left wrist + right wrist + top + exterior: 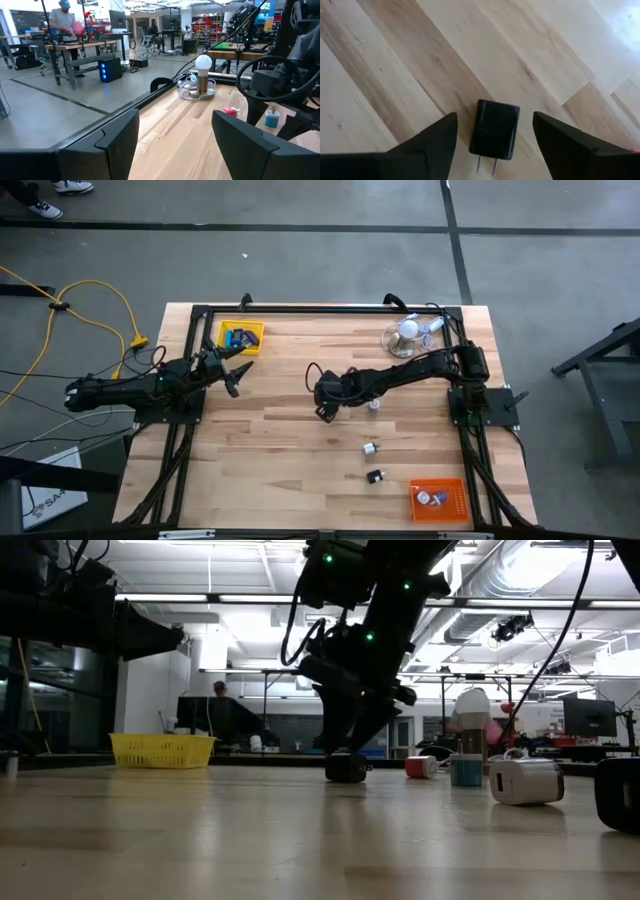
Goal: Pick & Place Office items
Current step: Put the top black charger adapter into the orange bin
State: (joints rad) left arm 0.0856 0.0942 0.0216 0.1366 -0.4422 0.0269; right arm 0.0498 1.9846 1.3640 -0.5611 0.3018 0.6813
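Bright overhead ceiling strip lights point(250, 598) glare in low view; near pale wooden tabletop point(300, 840) blurred, arms backlit dark; wrist views soft.

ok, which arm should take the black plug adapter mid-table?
Right. Its open gripper hangs directly over the black adapter, fingers either side. The left gripper waits by the yellow tray.

2 arms w/ 2 grippers: left gripper point(238, 370), right gripper point(325, 408). 2 trays: 1 yellow tray point(256, 330), 1 orange tray point(455, 503). 1 white ball-shaped object point(407, 331) w/ a clear tangle. Loose bits on the wood: 1 black plug block point(494, 129) w/ 2 prongs, 1 teal-white bit point(374, 404), 1 white bit point(369, 449), 1 black bit point(375, 476). Blue bits in yellow tray, can't count. Approx 2 pale bits in orange tray.
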